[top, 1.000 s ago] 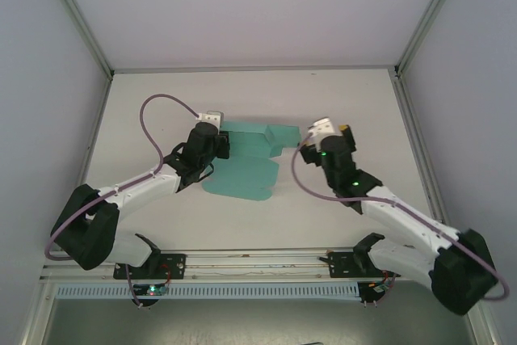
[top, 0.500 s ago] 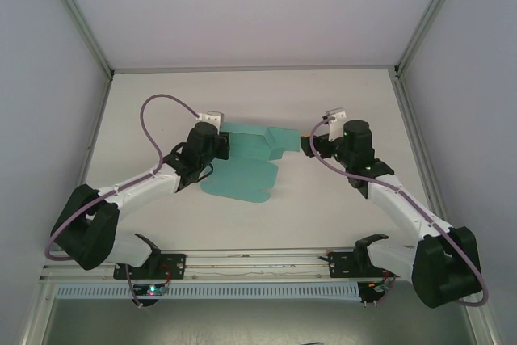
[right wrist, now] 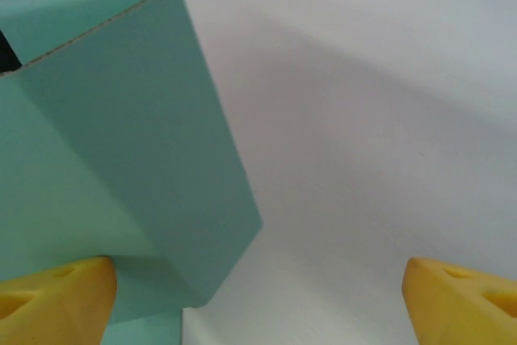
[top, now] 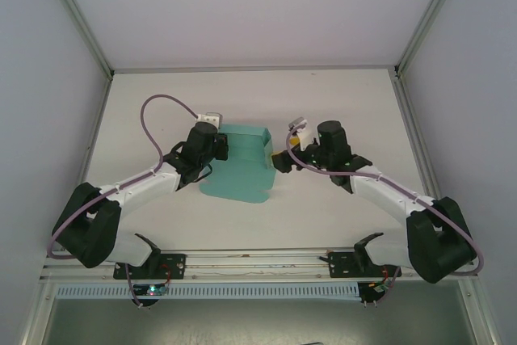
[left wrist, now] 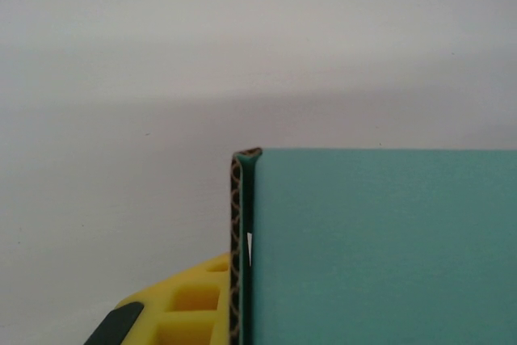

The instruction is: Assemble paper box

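Top external: paper box (top: pixel 242 171) half-folded; left claw (top: pixel 224 146) pinching, right claw (top: pixel 279 161) spread.

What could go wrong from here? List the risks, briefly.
1. The right gripper is open, with one finger touching the paper box at its raised flap; that flap could spring back flat.
2. The left gripper meets one folded wall; a sideways push might slide or twist the card.

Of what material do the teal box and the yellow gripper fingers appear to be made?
The paper box: thin corrugated card with a matte teal face; its cut edge shows brown wavy fluting. The yellow fingers: probably moulded or printed plastic, matte, with ribbed hollows.
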### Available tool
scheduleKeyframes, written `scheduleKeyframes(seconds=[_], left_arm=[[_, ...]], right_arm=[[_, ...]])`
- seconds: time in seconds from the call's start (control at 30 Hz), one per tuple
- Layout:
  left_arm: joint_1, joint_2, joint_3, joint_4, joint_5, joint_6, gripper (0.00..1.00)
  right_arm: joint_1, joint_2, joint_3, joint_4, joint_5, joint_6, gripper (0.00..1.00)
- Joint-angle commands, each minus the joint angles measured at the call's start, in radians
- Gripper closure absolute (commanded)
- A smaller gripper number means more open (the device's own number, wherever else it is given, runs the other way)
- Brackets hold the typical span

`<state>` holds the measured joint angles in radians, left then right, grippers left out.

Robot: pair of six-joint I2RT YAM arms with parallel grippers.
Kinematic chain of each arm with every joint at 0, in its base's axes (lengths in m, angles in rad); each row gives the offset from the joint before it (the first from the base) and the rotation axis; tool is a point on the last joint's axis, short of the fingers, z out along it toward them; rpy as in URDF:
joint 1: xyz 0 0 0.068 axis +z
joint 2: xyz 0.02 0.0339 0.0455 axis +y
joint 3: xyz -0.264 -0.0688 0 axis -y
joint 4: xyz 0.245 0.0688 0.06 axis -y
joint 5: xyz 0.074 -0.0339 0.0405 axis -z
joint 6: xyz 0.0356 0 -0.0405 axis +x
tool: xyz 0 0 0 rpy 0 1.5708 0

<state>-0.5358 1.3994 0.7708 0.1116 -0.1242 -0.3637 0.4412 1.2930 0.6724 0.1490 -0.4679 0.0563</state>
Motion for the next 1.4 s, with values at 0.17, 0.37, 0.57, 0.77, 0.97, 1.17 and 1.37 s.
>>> scheduleKeyframes(seconds=[0.17, 0.37, 0.57, 0.77, 0.97, 1.17, 1.37], left_arm=[[-0.008, -0.008, 0.022, 0.021, 0.054, -0.010, 1.00], [-0.007, 0.000, 0.035, -0.025, -0.026, -0.031, 1.00], [-0.007, 0.020, 0.062, -0.054, -0.026, -0.037, 1.00], [-0.008, 0.027, 0.071, -0.058, 0.016, -0.024, 1.00], [-0.009, 0.023, 0.075, -0.065, 0.036, -0.018, 1.00], [-0.009, 0.002, 0.063, -0.058, 0.050, -0.009, 1.00], [-0.010, -0.018, 0.069, -0.087, 0.020, -0.034, 1.00]], right_arm=[[0.018, 0.149, 0.103, 0.156, -0.055, 0.064, 0.18], [0.068, 0.135, 0.114, 0.135, -0.048, 0.021, 0.15], [0.091, 0.091, 0.092, 0.107, 0.085, 0.032, 0.14], [0.129, 0.144, 0.160, 0.089, 0.227, 0.041, 0.17], [0.202, 0.217, 0.224, 0.095, 0.458, 0.067, 0.33], [0.240, 0.269, 0.270, 0.089, 0.668, 0.082, 0.63], [0.248, 0.316, 0.328, -0.021, 0.978, 0.131, 0.92]])
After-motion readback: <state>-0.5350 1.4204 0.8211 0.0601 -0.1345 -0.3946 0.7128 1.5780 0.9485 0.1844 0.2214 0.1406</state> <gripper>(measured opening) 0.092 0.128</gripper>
